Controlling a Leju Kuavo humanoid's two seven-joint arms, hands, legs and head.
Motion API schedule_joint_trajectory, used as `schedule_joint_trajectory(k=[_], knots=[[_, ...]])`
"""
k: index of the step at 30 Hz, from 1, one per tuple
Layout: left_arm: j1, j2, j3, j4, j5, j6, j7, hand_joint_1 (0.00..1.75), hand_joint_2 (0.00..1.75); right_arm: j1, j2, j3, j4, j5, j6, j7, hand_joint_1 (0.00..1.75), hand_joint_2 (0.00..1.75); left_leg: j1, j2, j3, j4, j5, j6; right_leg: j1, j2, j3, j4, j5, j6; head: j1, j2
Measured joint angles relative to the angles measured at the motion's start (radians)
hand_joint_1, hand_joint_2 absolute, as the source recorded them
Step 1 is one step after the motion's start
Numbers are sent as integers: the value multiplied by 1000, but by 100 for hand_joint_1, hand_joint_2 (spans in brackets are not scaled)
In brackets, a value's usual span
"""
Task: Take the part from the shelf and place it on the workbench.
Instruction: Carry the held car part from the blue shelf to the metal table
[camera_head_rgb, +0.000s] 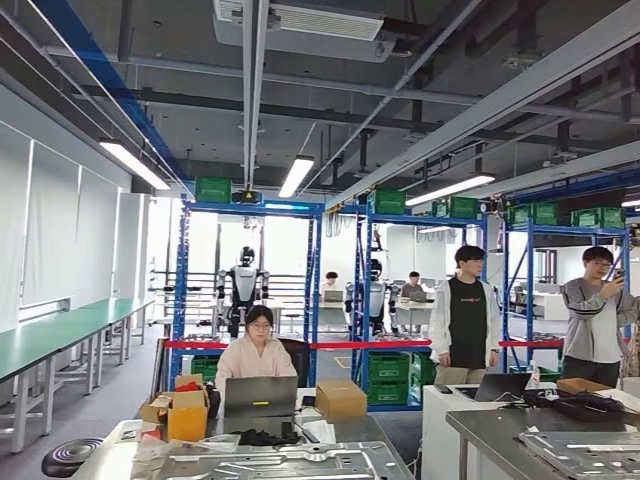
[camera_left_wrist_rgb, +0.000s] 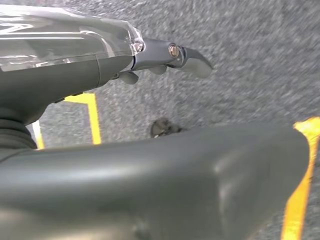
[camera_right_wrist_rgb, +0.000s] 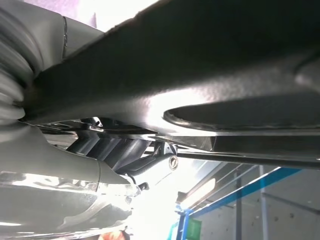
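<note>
**Robot faces a busy workshop, arms low, part not clearly in hand**

From the head view, the robot looks across a large room. Blue shelves (camera_head_rgb: 249, 215) holding green crates stand at the back. A person (camera_head_rgb: 256, 352) sits at a laptop just ahead, and two more people stand to the right.

Pressed metal panels lie on the near table (camera_head_rgb: 355, 432) and on a steel table (camera_head_rgb: 483, 425) at the right. Which one is the task's part cannot be told.

The left hand (camera_left_wrist_rgb: 151, 175) hangs over grey floor (camera_left_wrist_rgb: 245, 60) marked with yellow tape (camera_left_wrist_rgb: 298, 200). Its fingers are spread and it holds nothing.

The right hand (camera_right_wrist_rgb: 113, 150) has its fingers folded in beneath a dark, straight-edged flat surface. Whether that is the part in its grip or the hand's own thumb cannot be told.

The step in hand is probably travel between shelf and table. To do it well, the robot should walk steadily and keep its arms close to its body. It should give the seated person and the table corners room. It should stop square to the target before reaching.
</note>
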Motion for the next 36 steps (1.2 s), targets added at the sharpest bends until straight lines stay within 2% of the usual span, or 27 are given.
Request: schedule_joint_trajectory(k=[2, 3, 4, 6, 7, 8, 9, 11, 13, 15, 18, 19, 21, 22, 23, 24, 25, 26, 27, 28, 29, 31, 33, 34, 36], knots=[[0, -1, 0, 0, 0, 0, 0, 0, 175, 0, 0, 0, -2, 0, 0, 0, 175, 175, -2, 2, 7, 10, -4, -10, -6, 1, 21, -20, 6, -7, 0, 0], [-1, -2, 0, 0, 0, 0, 0, 0, 175, -1, 1, 0, -3, 0, 0, 0, 175, 175, -2, 2, 2, 30, -16, -13, -9, 0, 32, -26, 6, -10, 0, 0], [-4, -2, 0, 0, 0, 0, -1, 0, 175, -2, 1, 0, -4, 0, 0, 0, 175, 175, -2, 2, -16, 69, -37, -17, -12, -1, 42, -32, 5, -13, 0, 0], [-7, -2, 0, 0, 0, 0, -1, 0, 175, -3, 1, 0, -4, 0, 0, 0, 175, 175, 0, 2, -86, 190, -90, -25, -13, -2, 51, -35, -2, -16, 0, 0], [-6, -2, 0, 0, 0, 0, -1, 0, 175, -1, 1, 0, -4, 0, 0, 0, 175, 175, 1, 2, -122, 241, -106, -28, -13, -1, 55, -35, -7, -17, 0, 0], [-4, -1, 0, 0, 0, 0, -1, 0, 175, -1, 1, 0, -3, 0, 0, 0, 175, 175, 2, 2, -146, 264, -102, -31, -13, 0, 60, -34, -12, -16, 0, 0], [-2, -1, 0, 0, 0, 1, -1, 0, 175, 0, 1, 0, -3, 0, 0, 0, 175, 175, 3, 3, -153, 250, -77, -32, -13, 1, 68, -34, -17, -15, 0, 0], [-1, -1, 0, 0, -1, 1, -1, 0, 175, 0, 1, 0, -3, 0, 0, 0, 175, 175, 6, 3, -124, 136, 17, -32, -15, 1, 88, -34, -32, -8, 0, 0], [-2, -1, 0, 0, -1, 1, -1, 0, 175, -1, 1, 1, -3, 0, 0, 1, 175, 175, 5, 5, -96, 37, 65, -26, -14, 2, 101, -30, -45, 2, 0, 0], [-2, -1, 0, 0, -1, 2, -2, 0, 175, -1, 1, 1, -3, 0, 0, 1, 175, 175, -1, 7, -95, 16, 62, -12, -13, 2, 103, -27, -54, 15, 0, 0], [-1, 0, 0, 0, -1, 3, -3, 0, 175, -2, 1, 1, -5, 0, 0, 2, 175, 175, 1, 8, -89, 10, 69, 9, -15, 1, 99, -8, -78, 31, 0, 0], [-2, 0, 0, 0, -1, 3, -4, 0, 175, -3, 1, 1, -6, -1, 0, 2, 175, 175, 3, 8, -86, 8, 68, 14, -16, 1, 82, 30, -99, 37, 0, 0], [-4, 0, 0, 0, -1, 3, -4, 0, 175, -3, 1, 1, -5, 0, 0, 2, 175, 175, 3, 7, -83, 7, 63, 21, -18, 1, 13, 158, -154, 44, 0, 0], [-4, 0, 0, 0, -1, 3, -4, 0, 175, -2, 1, 1, -5, 0, 0, 2, 175, 175, 3, 7, -81, 7, 60, 23, -19, 1, -27, 224, -172, 46, 0, 0], [-3, 0, 0, 0, -2, 3, -4, 0, 175, -1, 1, 1, -4, 0, 0, 2, 175, 175, 2, 7, -79, 7, 57, 23, -19, 1, -56, 261, -173, 47, 0, 0], [-3, 0, 0, 0, -2, 3, -4, 0, 175, -1, 1, 1, -4, 0, 0, 2, 175, 175, 1, 6, -75, 7, 54, 23, -19, 1, -67, 261, -154, 46, 0, 0], [-3, 0, 0, 0, -2, 3, -4, 0, 175, -1, 1, 1, -3, 0, 0, 2, 175, 175, -1, 5, -69, 7, 50, 23, -19, 1, -58, 222, -117, 43, 0, 0], [-2, 0, 0, 0, -2, 3, -4, 0, 175, -1, 1, 1, -4, 0, 0, 2, 175, 175, -2, 4, -62, 7, 46, 22, -17, 1, -33, 154, -71, 36, 0, 0], [-3, 0, 0, 0, -2, 3, -4, 0, 175, -1, 1, 1, -4, -1, 0, 2, 175, 175, -4, 3, -56, 6, 42, 20, -14, 1, -7, 88, -37, 28, 0, 0], [-4, 0, 0, 0, -2, 3, -4, 0, 175, -2, 1, 0, -4, -1, 0, 2, 175, 175, -6, 2, -51, 5, 38, 17, -11, 1, 15, 34, -15, 20, 0, 0], [-5, 0, 0, 0, -2, 3, -5, 0, 175, -2, 1, 0, -4, -1, 0, 2, 175, 175, -6, 2, -48, 4, 36, 13, -7, 0, 29, 3, -7, 13, 0, 0], [-5, 0, 0, 0, -2, 3, -5, 0, 175, -3, 1, 0, -4, -2, 0, 2, 175, 175, -3, 2, -47, 0, 33, 3, -3, 1, 34, -10, -12, 5, 0, 0], [-6, 0, 0, 0, -2, 3, -5, 0, 175, -3, 1, 0, -4, -3, 1, 2, 175, 175, -2, 3, -45, 4, 25, -7, -7, 1, 43, -25, -9, -3, 0, 0], [-7, 0, 0, 0, -2, 2, -6, 0, 175, -3, 1, 0, -4, -4, 1, 2, 175, 175, -2, 3, -54, 26, 10, -11, -11, 0, 49, -33, -6, -7, 0, 0], [-6, 0, 0, 0, -2, 2, -7, 0, 175, -3, 1, 0, -4, -5, 3, 2, 175, 175, -2, 3, -105, 130, -43, -18, -14, -3, 59, -43, -7, -13, 0, 0]])
